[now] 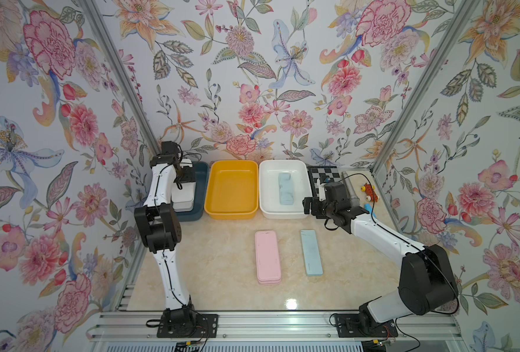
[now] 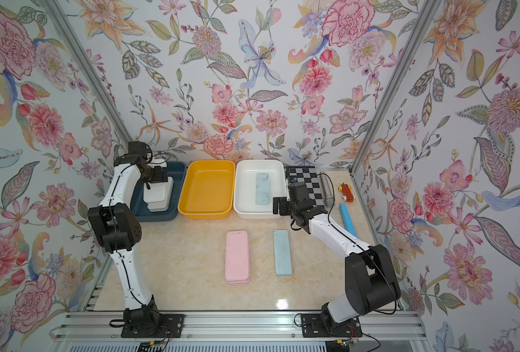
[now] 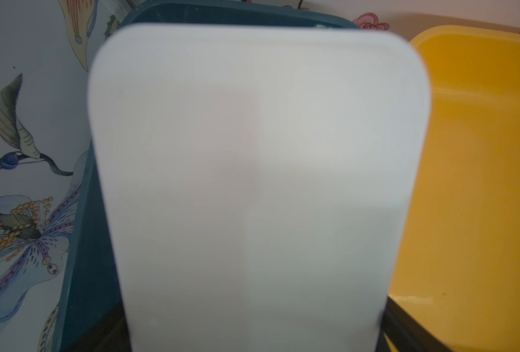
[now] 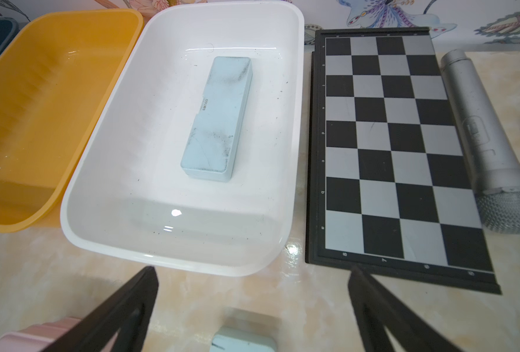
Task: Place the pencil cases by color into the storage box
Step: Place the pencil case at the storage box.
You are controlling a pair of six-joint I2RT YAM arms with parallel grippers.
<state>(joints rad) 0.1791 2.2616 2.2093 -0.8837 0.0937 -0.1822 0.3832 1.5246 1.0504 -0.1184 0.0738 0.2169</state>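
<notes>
Beside the white tub (image 1: 283, 215), right gripper (image 4: 252, 270) hangs jaws wide near the blue case (image 1: 311, 253) on the table (image 1: 222, 268), left gripper (image 2: 156, 176) holds the white case; an off-centre pinch could skid it toward the pink cases (image 1: 267, 257)

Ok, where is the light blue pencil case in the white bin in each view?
In a top view: blue case in the white bin.
In a top view: blue case, again in the white bin.
Left wrist: not in it; a white case fills it.
Right wrist: centre, in the white bin.
Shared landmark: the yellow bin, in all four views.
</notes>
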